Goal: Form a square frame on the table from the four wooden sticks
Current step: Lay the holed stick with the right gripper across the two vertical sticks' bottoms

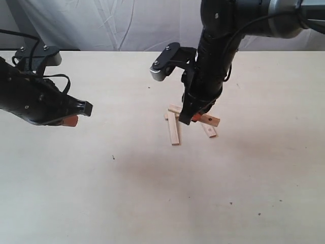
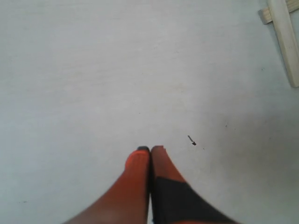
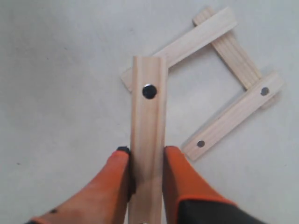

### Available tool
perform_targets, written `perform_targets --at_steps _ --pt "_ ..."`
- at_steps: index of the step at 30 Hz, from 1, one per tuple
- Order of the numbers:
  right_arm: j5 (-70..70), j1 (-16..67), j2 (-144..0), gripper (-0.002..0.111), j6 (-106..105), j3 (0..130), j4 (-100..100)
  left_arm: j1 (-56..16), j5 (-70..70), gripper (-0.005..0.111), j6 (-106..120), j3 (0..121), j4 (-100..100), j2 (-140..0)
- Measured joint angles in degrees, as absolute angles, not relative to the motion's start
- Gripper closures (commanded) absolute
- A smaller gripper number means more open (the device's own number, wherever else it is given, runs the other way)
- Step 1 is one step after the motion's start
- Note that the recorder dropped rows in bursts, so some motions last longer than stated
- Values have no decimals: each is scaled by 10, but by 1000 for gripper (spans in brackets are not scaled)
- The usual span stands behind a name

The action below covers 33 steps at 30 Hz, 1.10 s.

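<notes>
My right gripper (image 3: 145, 150) is shut on one wooden stick (image 3: 148, 116), whose dark hole sits near its far end. It hangs well above the table (image 1: 152, 193), over the free end of a plain stick (image 3: 180, 49). That plain stick, a cross stick (image 3: 233, 56) and a two-hole stick (image 3: 233, 116) lie as an open U. In the exterior view the right gripper (image 1: 190, 118) stands among these sticks, beside the plain stick (image 1: 174, 129). My left gripper (image 1: 71, 121) is shut and empty, hovering at the left, far from them.
The left wrist view shows its shut fingertips (image 2: 142, 154) over bare table, with the plain stick (image 2: 287, 42) at the frame's corner. A white cloth backdrop (image 1: 127, 25) hangs behind the table's far edge.
</notes>
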<state>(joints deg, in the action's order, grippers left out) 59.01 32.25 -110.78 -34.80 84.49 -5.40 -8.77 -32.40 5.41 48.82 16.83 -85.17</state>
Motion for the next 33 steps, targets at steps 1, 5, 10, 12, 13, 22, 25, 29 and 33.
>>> perform_targets --at_steps 1,5,10,12,13,22,25,29,33 --pt "584 314 -1108 109 -370 845 -62 -88 -321 107 54 485 169 -852" --pt "560 290 -1108 109 -424 845 -76 -89 -309 107 54 481 172 -852" --pt "542 284 -1115 109 -452 845 -45 -89 -304 107 54 481 172 -851" --pt "540 282 -1125 109 -467 845 -40 -89 -301 107 54 481 172 -851" --pt "538 282 -1130 109 -477 845 -40 -89 -297 107 54 481 172 -851" --pt "538 282 -1166 109 -638 845 -98 -89 -277 107 57 481 172 -851" --pt "538 282 -1175 109 -672 845 -104 -89 -271 107 58 481 175 -851" --pt "535 282 -1191 109 -692 845 -106 -89 -264 107 62 481 182 -851" --pt "527 282 -1207 109 -714 845 -106 -89 -259 107 63 481 182 -851"
